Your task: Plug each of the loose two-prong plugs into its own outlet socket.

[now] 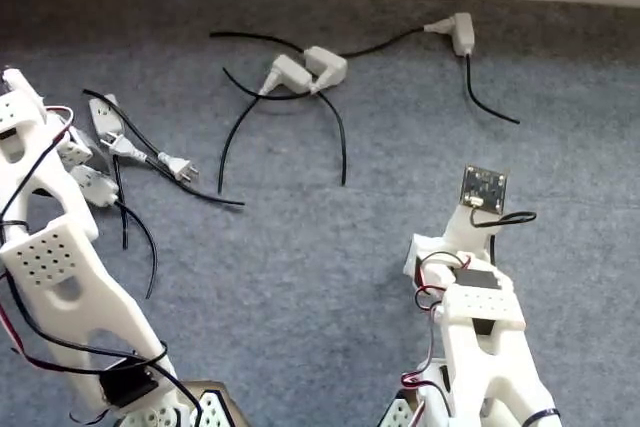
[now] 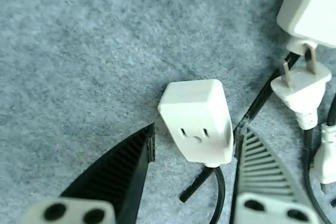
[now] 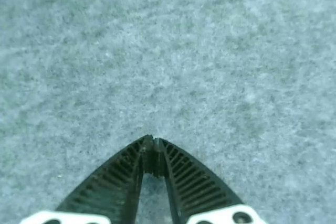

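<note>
A white outlet socket (image 2: 197, 119) lies on the grey carpet between the fingers of my left gripper (image 2: 197, 140), which is open and straddles it; one fingertip (image 2: 242, 136) is against its side. Its black cord runs back under the wrist. Beside it a white two-prong plug (image 2: 302, 90) points its prongs at another white socket (image 2: 310, 9). In the high view a loose plug (image 1: 180, 167) lies at the left near the left arm (image 1: 50, 247). My right gripper (image 3: 154, 156) is shut over bare carpet, holding nothing.
At the back middle two sockets lie side by side, each with a plug (image 1: 285, 75) in it, black cords looping around them. Another white plug-and-socket pair (image 1: 455, 32) lies at the back right. The right arm (image 1: 480, 317) stands at the front right.
</note>
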Controlling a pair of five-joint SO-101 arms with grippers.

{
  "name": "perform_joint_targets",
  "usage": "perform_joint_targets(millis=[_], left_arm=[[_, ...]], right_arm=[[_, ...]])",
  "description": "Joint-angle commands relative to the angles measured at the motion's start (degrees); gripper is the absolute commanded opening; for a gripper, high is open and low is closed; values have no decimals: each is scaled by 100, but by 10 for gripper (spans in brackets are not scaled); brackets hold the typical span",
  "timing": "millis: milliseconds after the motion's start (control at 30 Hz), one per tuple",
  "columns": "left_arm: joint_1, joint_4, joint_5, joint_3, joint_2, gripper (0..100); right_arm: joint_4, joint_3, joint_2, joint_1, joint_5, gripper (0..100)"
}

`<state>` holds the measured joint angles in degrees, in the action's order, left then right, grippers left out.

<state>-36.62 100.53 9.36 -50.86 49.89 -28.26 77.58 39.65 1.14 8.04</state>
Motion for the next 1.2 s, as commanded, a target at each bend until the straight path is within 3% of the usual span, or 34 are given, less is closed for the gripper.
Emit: perform_joint_targets(millis=[0, 333, 533, 600, 767, 900, 1000, 1167], left_arm=[[-13, 70, 35, -31, 66, 252], [-4, 97, 35, -497, 1068, 240], [-31, 114, 0, -1103, 629, 0], [-4, 114, 9, -1095, 338, 34], [171, 114, 9, -1095, -541, 5], [523, 114, -105, -1086, -1305, 6], [1007, 114, -782, -892, -1974, 6], [2193, 114, -1046, 532, -3451, 6]], right_arm=[[92, -40, 66, 57, -9, 6], [92, -31, 66, 57, -9, 6], [92, -31, 66, 57, -9, 6], [92, -31, 66, 57, -9, 6], [92, -31, 66, 57, -9, 6], [92, -31, 66, 57, -9, 6], [92, -31, 66, 57, -9, 6], [92, -13, 66, 48, -9, 6]])
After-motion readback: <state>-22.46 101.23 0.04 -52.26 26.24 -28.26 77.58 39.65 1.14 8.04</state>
